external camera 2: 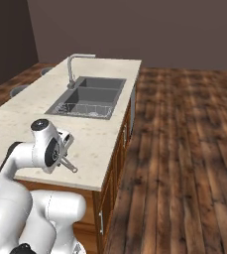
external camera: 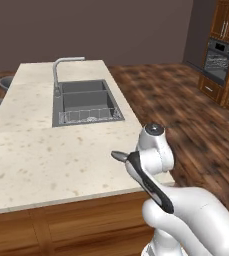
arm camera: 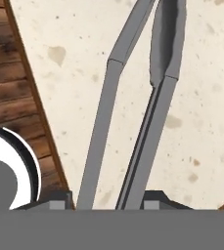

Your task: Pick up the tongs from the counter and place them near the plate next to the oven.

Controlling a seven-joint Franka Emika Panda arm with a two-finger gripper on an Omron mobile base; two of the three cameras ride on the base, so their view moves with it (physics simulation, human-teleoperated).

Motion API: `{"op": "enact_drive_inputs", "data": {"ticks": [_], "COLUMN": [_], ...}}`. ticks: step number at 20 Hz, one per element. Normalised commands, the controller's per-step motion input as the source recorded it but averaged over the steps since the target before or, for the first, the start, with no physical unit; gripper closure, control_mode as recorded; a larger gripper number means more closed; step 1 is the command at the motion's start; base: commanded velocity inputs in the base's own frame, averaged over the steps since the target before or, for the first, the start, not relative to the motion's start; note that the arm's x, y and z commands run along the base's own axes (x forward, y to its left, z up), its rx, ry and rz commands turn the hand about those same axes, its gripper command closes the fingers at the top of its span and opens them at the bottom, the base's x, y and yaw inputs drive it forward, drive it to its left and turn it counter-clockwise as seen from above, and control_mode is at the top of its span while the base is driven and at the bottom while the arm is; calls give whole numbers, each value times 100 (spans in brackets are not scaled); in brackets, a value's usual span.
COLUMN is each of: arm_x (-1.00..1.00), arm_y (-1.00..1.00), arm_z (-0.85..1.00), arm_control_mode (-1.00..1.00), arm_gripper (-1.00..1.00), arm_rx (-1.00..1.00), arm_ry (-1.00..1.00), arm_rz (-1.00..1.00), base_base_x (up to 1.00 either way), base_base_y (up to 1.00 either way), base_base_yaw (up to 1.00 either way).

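A: What lies on the left?

B: The counter (external camera: 36,150), a broad beige slab of speckled stone on a wood base. Sunk into it is a dark grey double sink (external camera: 86,102), with a curved steel faucet (external camera: 61,67) rising at its left side.

A: And toward the middle?

B: Near the counter's front edge the gripper (arm camera: 106,205) grasps the tongs (arm camera: 133,97). In the hand view their two slim, dull grey metal arms rise from between the fingertips (arm camera: 57,200), which stand narrow against them. One arm is flat with a kink; the other widens into a hollowed, spoon-like blade. A thin end (external camera: 118,156) juts past the white wrist in the left base view.

A: Further right?

B: Dark, streaky wood plank flooring (external camera: 186,110), then the oven (external camera: 217,61), black and steel, set in brown wood cabinets (external camera: 228,20). Plain dull walls stand behind.
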Motion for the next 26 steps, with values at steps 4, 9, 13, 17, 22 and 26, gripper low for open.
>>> {"op": "enact_drive_inputs", "data": {"ticks": [4,9,13,17,22,26], "arm_x": [-33,-39,-46,0,0,0], "arm_y": [-36,-45,-60,0,0,0], "arm_z": [0,8,4,0,0,0], "arm_control_mode": [-100,-100,-100,100,100,100], "arm_gripper": [100,100,100,100,100,100], "arm_rx": [0,1,4,0,0,0], "arm_ry": [1,0,0,0,0,0], "arm_rz": [-25,-17,-19,0,0,0], "base_base_x": [0,0,0,-59,-46,-14], "base_base_y": [0,0,0,-85,-88,-93], "base_base_yaw": [0,0,0,-27,-26,-32]}}
